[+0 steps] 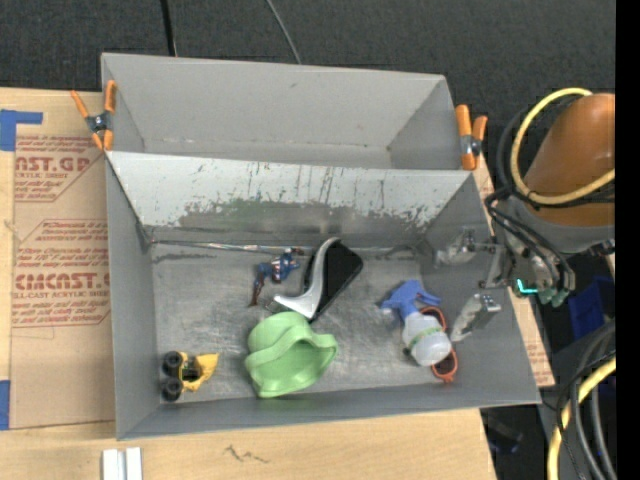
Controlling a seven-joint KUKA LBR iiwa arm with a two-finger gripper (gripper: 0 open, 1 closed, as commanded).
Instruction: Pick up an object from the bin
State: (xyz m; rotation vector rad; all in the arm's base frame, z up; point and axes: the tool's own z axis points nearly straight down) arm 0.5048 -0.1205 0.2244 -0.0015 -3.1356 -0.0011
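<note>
Claw (469,282) just right of blue-topped bottle (424,342) in bin (300,103)

The bin (130,268) is matt grey metal, its floor scuffed and scratched; the green cup (288,356) looks smooth, faintly glossy plastic; the spray bottle (427,346) is translucent plastic; the arm's orange cover (575,143) shines.
</note>
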